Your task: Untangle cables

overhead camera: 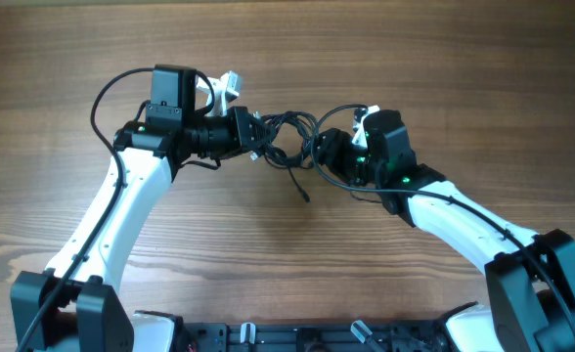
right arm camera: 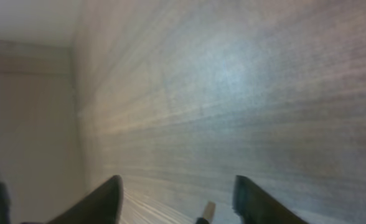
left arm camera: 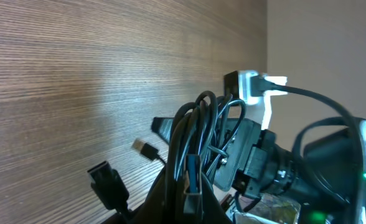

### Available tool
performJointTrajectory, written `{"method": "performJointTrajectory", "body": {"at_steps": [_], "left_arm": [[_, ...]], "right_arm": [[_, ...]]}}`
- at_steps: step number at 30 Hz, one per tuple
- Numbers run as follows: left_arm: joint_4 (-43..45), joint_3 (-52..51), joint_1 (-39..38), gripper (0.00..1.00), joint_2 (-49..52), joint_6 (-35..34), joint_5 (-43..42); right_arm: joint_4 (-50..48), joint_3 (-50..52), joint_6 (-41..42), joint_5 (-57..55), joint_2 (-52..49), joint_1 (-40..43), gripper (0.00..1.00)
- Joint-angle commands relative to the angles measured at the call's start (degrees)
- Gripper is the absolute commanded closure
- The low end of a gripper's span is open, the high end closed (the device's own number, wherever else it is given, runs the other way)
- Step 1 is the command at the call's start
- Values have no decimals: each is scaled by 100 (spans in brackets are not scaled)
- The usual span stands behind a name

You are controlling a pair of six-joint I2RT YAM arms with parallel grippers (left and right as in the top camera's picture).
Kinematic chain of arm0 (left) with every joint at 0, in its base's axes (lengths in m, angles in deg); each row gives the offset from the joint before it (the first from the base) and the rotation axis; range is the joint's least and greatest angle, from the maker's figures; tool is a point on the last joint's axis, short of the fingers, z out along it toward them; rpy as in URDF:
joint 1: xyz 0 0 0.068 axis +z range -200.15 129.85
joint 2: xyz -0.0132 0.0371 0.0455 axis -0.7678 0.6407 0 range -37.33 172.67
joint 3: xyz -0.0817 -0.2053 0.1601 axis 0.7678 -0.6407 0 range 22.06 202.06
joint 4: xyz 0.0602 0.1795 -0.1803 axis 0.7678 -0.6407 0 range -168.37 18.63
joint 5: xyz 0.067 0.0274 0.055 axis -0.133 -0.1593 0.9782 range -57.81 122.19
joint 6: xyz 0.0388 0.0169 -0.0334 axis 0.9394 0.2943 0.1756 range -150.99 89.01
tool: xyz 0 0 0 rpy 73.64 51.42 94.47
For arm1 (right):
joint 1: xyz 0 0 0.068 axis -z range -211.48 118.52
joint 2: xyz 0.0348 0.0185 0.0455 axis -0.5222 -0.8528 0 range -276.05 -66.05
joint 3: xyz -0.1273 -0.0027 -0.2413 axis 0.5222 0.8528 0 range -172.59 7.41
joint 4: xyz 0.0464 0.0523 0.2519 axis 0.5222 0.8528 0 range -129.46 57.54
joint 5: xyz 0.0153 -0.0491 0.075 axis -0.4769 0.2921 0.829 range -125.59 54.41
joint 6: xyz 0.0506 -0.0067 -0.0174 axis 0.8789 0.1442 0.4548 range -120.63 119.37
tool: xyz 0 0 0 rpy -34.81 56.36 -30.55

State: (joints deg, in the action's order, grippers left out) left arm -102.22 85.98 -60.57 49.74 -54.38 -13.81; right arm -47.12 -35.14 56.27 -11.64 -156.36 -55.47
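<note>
On the wooden table (overhead camera: pixel 92 39), toward the middle of the far half, your two arms meet almost nose to nose: the left arm (overhead camera: pixel 121 210) reaches in from the near left and the right arm (overhead camera: pixel 464 220) from the near right.

The left gripper (overhead camera: pixel 255 137) is clamped on the cables (overhead camera: pixel 289 135). Its wrist view shows the black loops rising in a tight bunch right at its fingers. The right gripper (overhead camera: pixel 327 149) sits just beside the other side of that bunch. In its own wrist view its fingers (right arm camera: pixel 111 202) stand well apart with bare wood between them, so it is wide and holding nothing.

The relation that matters to you is this. The bunch lies between the two grippers, and its long axis runs roughly along the line from one to the other. The left end is pinned and the right end is free. Your right hand is the free one and the one close enough to work.

From the bunch, one thin tail (overhead camera: pixel 300 186) trails toward the robot's side of the table, apart from the knot. Only a small plug tip (right arm camera: pixel 206 211) shows at the lower edge between the right fingers. I judge from this that the wires sit below that opening, not inside it. You would need to bring the fingers down onto a strand before closing.
</note>
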Motion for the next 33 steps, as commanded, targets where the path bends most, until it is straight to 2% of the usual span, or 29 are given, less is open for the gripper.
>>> {"method": "performJointTrajectory", "body": {"at_steps": [1,4,6,8,9,13,16,17,19,20,22,24,26,27,28,29,31,32,33], "left_arm": [[-11,59,22,96,-155,1152,-302],[-367,59,20,96,-155,3233,210],[-610,59,20,96,-157,4301,640],[-586,59,20,96,-155,4575,645],[-564,59,20,96,-157,4572,638],[-647,59,15,96,-157,4572,-103],[-957,59,13,96,-157,4572,-522],[-1097,59,13,96,-155,4575,-520],[-1257,59,15,96,-155,4570,-522],[-1248,59,15,96,-155,4570,-525],[-1202,59,15,96,-157,4570,-691],[-1091,59,15,96,-155,4568,-1058],[-1025,59,15,93,-155,4548,-1075],[-1014,59,15,82,-157,4546,-1069],[-1003,59,20,50,-157,4492,-964],[-964,59,37,33,-157,4308,-839],[-763,59,144,24,-157,3539,-402],[-616,59,251,1,-157,2986,-111],[-501,59,352,0,-157,2503,90]], "right_arm": [[289,24,-678,396,44,238,25],[297,24,-1790,1770,44,905,20],[146,24,-2940,3042,44,1259,20],[-90,24,-3659,3856,44,1237,19],[-262,24,-3788,4089,44,1130,15],[-433,24,-3908,3021,42,688,5],[-1086,24,-3888,2938,42,420,5],[-1241,24,-3886,2905,42,376,12],[-1209,24,-3882,2833,42,369,38],[-1154,24,-3816,2835,42,369,45],[-1067,26,-3652,2859,42,352,48],[-1027,26,-3569,2857,42,293,63],[-1029,26,-3563,2833,42,267,76],[-1029,26,-3405,2736,42,267,96],[-1023,26,-3010,2470,42,267,96],[-1023,26,-2830,2323,42,267,95],[-1029,26,-2503,1943,42,267,96],[-1032,26,-2188,1624,42,267,96],[-1032,26,-1847,1320,42,267,95]]}}
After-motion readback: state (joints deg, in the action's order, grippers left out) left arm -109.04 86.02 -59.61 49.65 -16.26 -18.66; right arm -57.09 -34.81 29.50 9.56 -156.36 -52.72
